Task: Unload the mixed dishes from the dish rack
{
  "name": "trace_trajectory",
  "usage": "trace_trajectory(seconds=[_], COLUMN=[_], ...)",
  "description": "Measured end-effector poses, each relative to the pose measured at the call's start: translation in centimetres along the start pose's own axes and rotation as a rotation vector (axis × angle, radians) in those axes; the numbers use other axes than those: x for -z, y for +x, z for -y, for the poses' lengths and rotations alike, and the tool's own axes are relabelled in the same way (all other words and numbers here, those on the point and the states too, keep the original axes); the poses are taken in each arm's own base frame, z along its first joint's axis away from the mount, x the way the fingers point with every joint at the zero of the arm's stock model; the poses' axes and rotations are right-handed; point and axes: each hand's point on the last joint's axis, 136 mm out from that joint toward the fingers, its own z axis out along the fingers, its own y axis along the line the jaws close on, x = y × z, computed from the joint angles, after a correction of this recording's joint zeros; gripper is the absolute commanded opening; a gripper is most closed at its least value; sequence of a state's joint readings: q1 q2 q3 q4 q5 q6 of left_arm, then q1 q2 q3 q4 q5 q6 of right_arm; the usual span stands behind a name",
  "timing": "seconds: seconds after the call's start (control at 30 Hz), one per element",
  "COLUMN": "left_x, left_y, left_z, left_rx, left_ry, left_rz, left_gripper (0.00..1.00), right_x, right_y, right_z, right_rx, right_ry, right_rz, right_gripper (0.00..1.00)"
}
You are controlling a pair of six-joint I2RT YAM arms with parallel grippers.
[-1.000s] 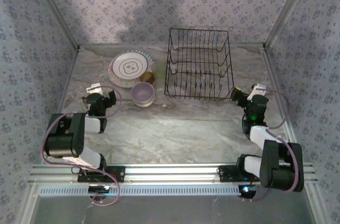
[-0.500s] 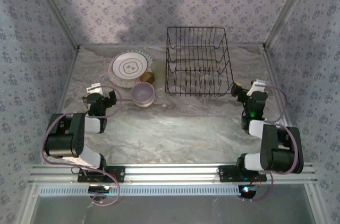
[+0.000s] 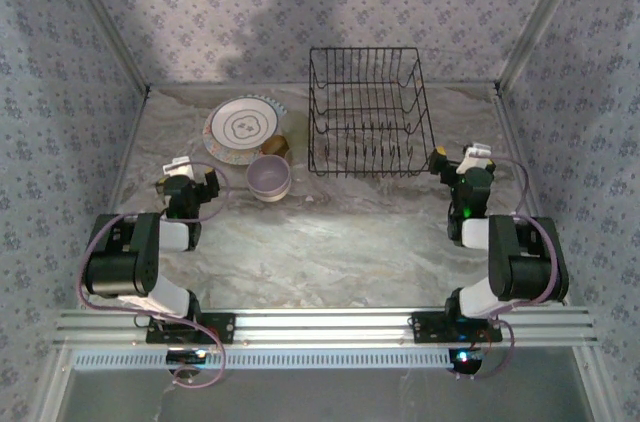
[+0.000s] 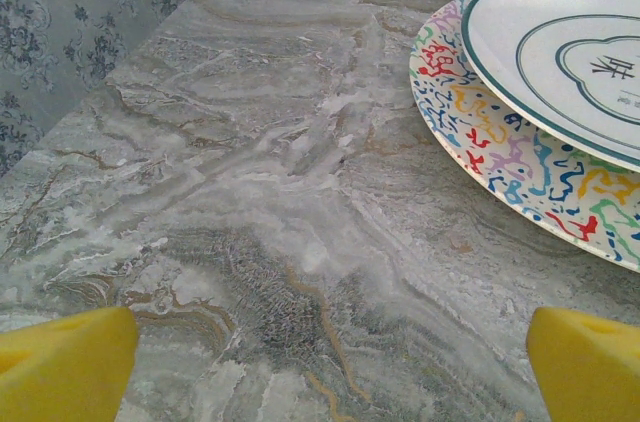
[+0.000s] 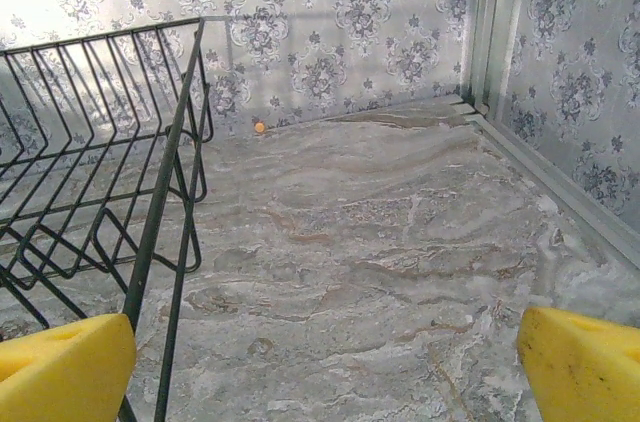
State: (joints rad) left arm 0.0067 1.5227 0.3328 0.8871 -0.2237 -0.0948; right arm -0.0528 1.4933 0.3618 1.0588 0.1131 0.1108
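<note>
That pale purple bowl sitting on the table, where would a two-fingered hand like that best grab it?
Probably by the rim of the lilac bowl, from above on its near side: one finger inside, one outside. It stands upright, mouth open, so the rim is exposed. The tan cup and stacked plates sit close behind it.

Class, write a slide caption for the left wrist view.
Open left hand above the marbled table; a white plate rests on the squiggle plate at right.

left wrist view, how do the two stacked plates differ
The white plate has green rings; the squiggle plate is covered in multicoloured squiggles. The white plate lies on top, the squiggle plate beneath it. The squiggle plate looks wider, its rim showing past the white plate. Both are round.
</note>
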Motion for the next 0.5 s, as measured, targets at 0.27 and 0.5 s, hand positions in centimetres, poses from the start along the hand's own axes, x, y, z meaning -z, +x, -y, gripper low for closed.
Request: trace_trajectory(seconds=[0.27,0.5], left_x=[-0.2,-0.4], left_y=[-0.5,-1.0], left_z=[0.2,0.9], left_rx=[-0.003,-0.027], left_ry=[0.0,0.001], left_rz=[0.006,0.015], left_gripper=[0.99,0.99], right_x=[0.0,0.0], right_y=[0.0,0.0], right_z=[-0.3,-0.3], right_rx=[0.005,0.006], right_ry=[-0.004,-0.006], right_rz=[0.002,0.003], right_gripper=[1.0,1.0])
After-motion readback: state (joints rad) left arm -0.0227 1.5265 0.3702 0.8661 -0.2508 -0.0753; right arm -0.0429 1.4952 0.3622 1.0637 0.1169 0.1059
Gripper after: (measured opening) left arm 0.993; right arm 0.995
